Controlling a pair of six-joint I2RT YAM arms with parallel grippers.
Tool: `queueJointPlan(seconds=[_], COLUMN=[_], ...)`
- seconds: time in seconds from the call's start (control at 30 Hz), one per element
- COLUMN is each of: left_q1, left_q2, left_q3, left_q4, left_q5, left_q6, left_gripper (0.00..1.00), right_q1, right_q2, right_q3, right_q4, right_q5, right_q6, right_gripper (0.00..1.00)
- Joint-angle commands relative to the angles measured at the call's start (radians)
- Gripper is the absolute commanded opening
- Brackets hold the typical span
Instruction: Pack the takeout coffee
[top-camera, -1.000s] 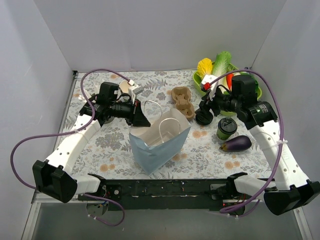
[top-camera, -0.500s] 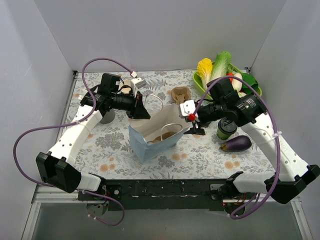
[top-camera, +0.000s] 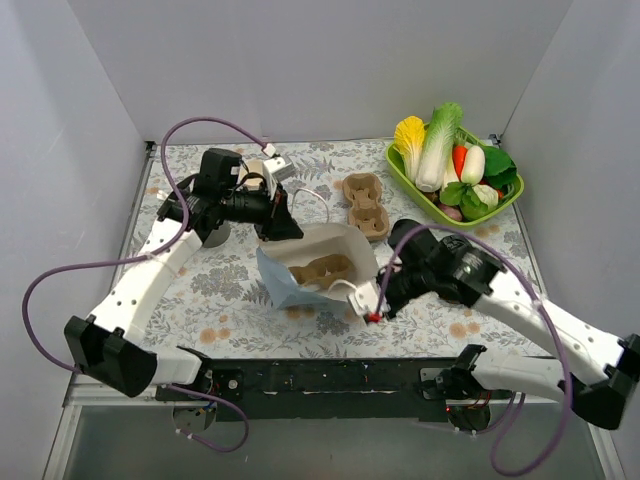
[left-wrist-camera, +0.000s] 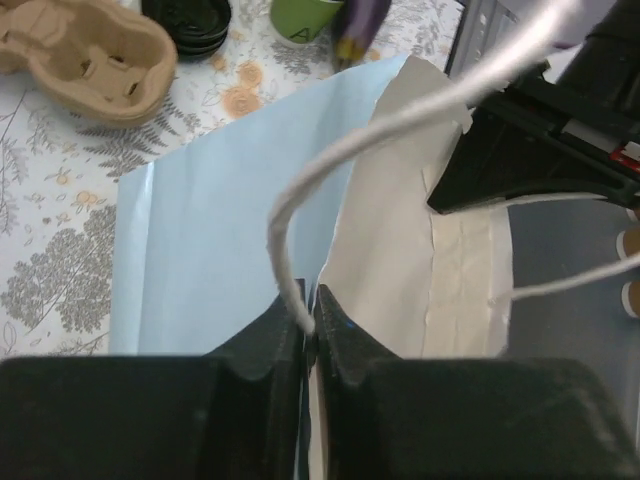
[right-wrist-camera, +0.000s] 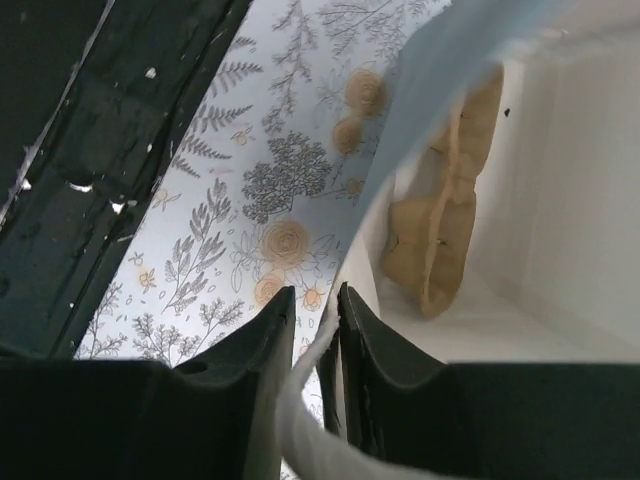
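Pinching the paper bag's (top-camera: 285, 290) far rim, the left gripper (left-wrist-camera: 308, 325) has its jaws nearly shut on the paper. The right gripper (right-wrist-camera: 315, 320) has the near rim between its fingers in a slim gap, and the bag's mouth gapes with a cardboard carrier (top-camera: 322, 268) lying inside. The takeout coffee (left-wrist-camera: 305, 14) stands on the table beyond the bag, beside the eggplant (left-wrist-camera: 355, 25), with only its green base showing. It looks light, thin-walled and crushable: best taken gently round the body below the lid, upright.

Soft, even light fills the top view, shadows faint. Wrist views blur up close: the bag handle (left-wrist-camera: 420, 105) looks smeared.
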Motion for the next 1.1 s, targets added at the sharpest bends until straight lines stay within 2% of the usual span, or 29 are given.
queueJointPlan(seconds=[0.0, 0.07, 0.13, 0.23, 0.33, 0.43, 0.5, 0.57, 0.67, 0.7, 0.8, 0.83, 0.87, 0.9, 0.93, 0.97, 1.03, 1.07], left_q1=[-0.077, -0.117, -0.126, -0.138, -0.158, -0.168, -0.168, -0.168, -0.166, -0.165, -0.149, -0.148, -0.143, -0.142, -0.135, -0.11, -0.103, -0.103], left_q2=[-0.176, -0.204, -0.233, -0.287, -0.327, -0.335, -0.323, -0.307, -0.272, -0.237, -0.118, -0.099, -0.111, -0.143, -0.198, -0.204, -0.148, -0.107], left_q3=[-0.076, -0.156, -0.199, -0.263, -0.317, -0.329, -0.311, -0.294, -0.211, -0.175, 0.123, 0.224, 0.162, 0.007, -0.133, -0.257, -0.089, 0.171], left_q4=[0.105, 0.104, 0.091, 0.087, 0.091, 0.093, 0.093, 0.088, 0.059, 0.047, -0.065, -0.095, -0.062, 0.008, 0.06, 0.12, 0.15, 0.133], left_q5=[0.037, 0.054, 0.058, 0.058, 0.055, 0.052, 0.049, 0.034, -0.012, -0.033, -0.049, -0.049, -0.081, -0.101, -0.095, 0.004, 0.025, 0.011], left_q6=[-0.024, -0.036, -0.013, 0.027, 0.062, 0.047, 0.019, -0.008, -0.073, -0.088, -0.114, -0.114, -0.137, -0.172, -0.189, -0.193, -0.28, -0.292], left_gripper=[0.16, 0.17, 0.12, 0.11, 0.16, 0.17, 0.13, 0.0, 0.0, 0.0, 0.0, 0.0, 0.0, 0.0, 0.0, 0.0, 0.0, 0.0], right_q1=[0.156, 0.237, 0.277, 0.335, 0.377, 0.384, 0.384, 0.384, 0.383, 0.383, 0.383, 0.375, 0.352, 0.316, 0.259, 0.256, 0.251, 0.237], right_q2=[-0.272, -0.315, -0.338, -0.323, -0.314, -0.311, -0.303, -0.289, -0.24, -0.201, -0.092, -0.064, -0.048, -0.059, -0.065, -0.064, 0.007, 0.059], right_q3=[-0.22, -0.314, -0.348, -0.348, -0.354, -0.368, -0.356, -0.329, -0.228, -0.195, 0.046, 0.173, 0.177, 0.119, -0.014, -0.038, 0.113, 0.427], right_q4=[0.216, 0.246, 0.269, 0.283, 0.319, 0.336, 0.352, 0.361, 0.37, 0.372, 0.305, 0.281, 0.275, 0.289, 0.281, 0.267, 0.232, 0.185], right_q5=[0.191, 0.255, 0.281, 0.304, 0.326, 0.331, 0.337, 0.354, 0.372, 0.383, 0.365, 0.361, 0.352, 0.261, 0.218, 0.208, 0.216, 0.214], right_q6=[-0.098, -0.115, -0.106, -0.071, -0.035, -0.014, 0.001, 0.029, 0.067, 0.075, 0.094, 0.116, 0.205, 0.244, 0.256, 0.247, 0.23, 0.251], right_gripper=[0.3, 0.29, 0.26, 0.23, 0.22, 0.22, 0.23, 0.21, 0.03, 0.01, 0.01, 0.01, 0.01, 0.01, 0.01, 0.01, 0.01, 0.01])
